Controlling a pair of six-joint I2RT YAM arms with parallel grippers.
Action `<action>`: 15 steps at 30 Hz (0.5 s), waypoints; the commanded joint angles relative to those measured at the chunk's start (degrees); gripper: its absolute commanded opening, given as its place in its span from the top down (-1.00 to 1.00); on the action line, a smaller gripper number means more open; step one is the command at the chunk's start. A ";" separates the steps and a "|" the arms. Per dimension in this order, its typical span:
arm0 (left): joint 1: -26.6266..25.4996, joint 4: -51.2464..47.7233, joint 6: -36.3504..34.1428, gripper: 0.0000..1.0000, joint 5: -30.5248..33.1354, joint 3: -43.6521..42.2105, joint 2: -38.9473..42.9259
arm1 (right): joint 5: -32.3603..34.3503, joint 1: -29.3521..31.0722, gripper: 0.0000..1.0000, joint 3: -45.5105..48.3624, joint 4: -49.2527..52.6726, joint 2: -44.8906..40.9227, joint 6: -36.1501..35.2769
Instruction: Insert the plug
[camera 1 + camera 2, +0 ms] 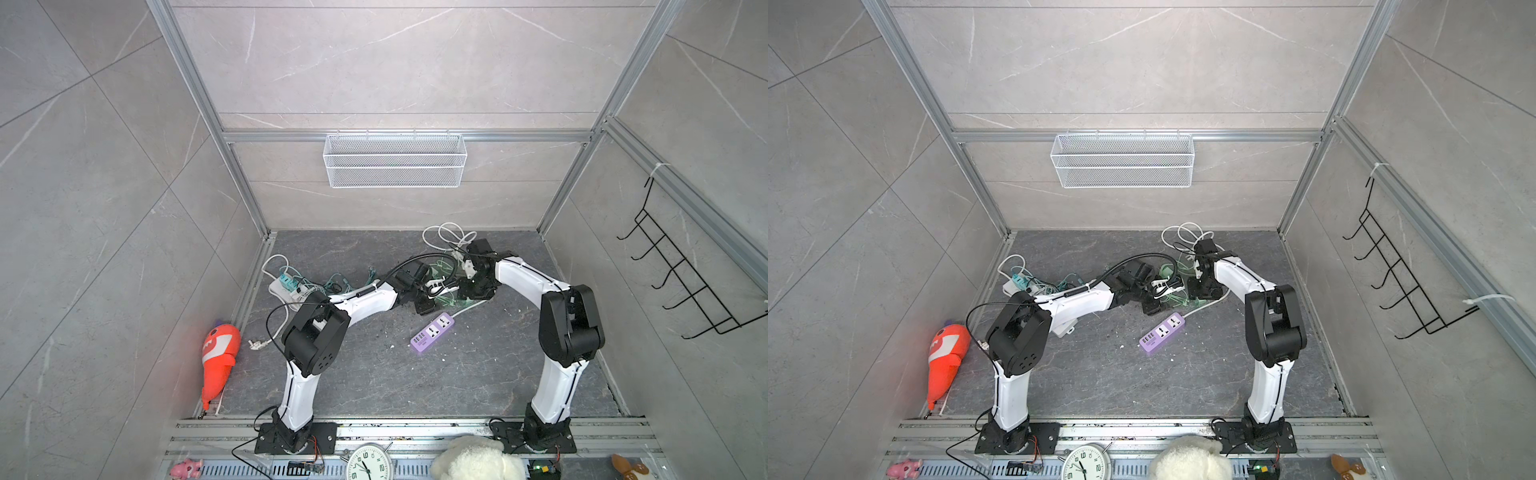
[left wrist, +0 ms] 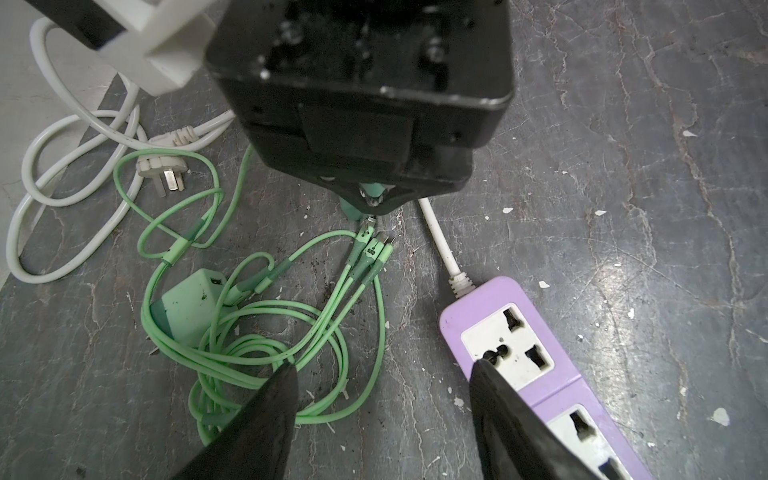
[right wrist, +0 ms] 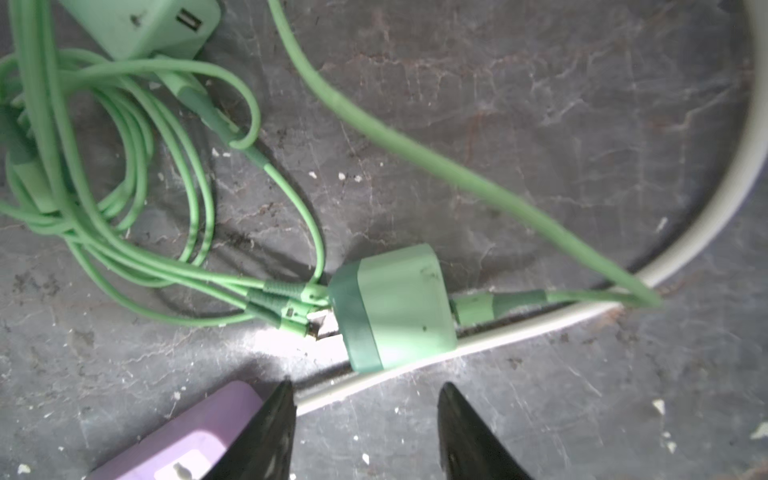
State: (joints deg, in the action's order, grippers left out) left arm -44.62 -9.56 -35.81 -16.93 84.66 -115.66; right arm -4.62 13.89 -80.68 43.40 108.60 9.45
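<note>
A green plug (image 3: 395, 307) lies on its side on the dark floor, its metal prongs toward the purple power strip (image 3: 199, 424) and a green cable in its other end. My right gripper (image 3: 365, 388) hangs just above and beside the plug, open and empty. In the left wrist view the right arm's black housing (image 2: 361, 83) hides most of that plug. My left gripper (image 2: 382, 370) is open too, with bare floor between its fingers, one tip over the strip (image 2: 519, 345). The strip (image 1: 432, 333) (image 1: 1162, 333) lies in front of both grippers.
A second green adapter (image 2: 189, 307) sits in a tangle of green cables (image 2: 266, 353). The strip's white cord (image 3: 415, 361) runs beside the plug, ending in a white three-pin plug (image 2: 162, 170). A white strip (image 1: 286, 289) lies back left, an orange plush toy (image 1: 218, 357) by the left wall.
</note>
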 commanded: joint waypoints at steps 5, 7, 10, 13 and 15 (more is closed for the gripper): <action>-2.10 -2.15 -0.11 -0.41 -1.50 8.02 -5.35 | -3.99 -1.40 -0.11 7.62 0.31 -12.33 3.92; -3.15 -2.36 0.15 -0.42 -1.41 9.69 -7.06 | -4.99 -2.04 -0.10 10.58 -0.05 -15.72 5.00; -4.97 -2.60 0.10 -0.39 2.26 13.04 -10.23 | -4.70 -3.39 -0.10 14.43 -0.14 -21.08 7.02; -5.30 -6.33 1.00 -0.35 2.75 18.33 -13.69 | -4.74 -4.45 -0.10 17.74 -0.33 -26.22 8.27; -5.28 -7.68 0.91 -0.34 2.00 20.23 -15.14 | -4.74 -4.87 -0.10 19.42 0.02 -28.71 8.43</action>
State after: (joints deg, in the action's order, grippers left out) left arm -49.58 -14.04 -35.51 -14.96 101.32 -129.32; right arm -8.43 9.08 -63.31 43.24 83.00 15.94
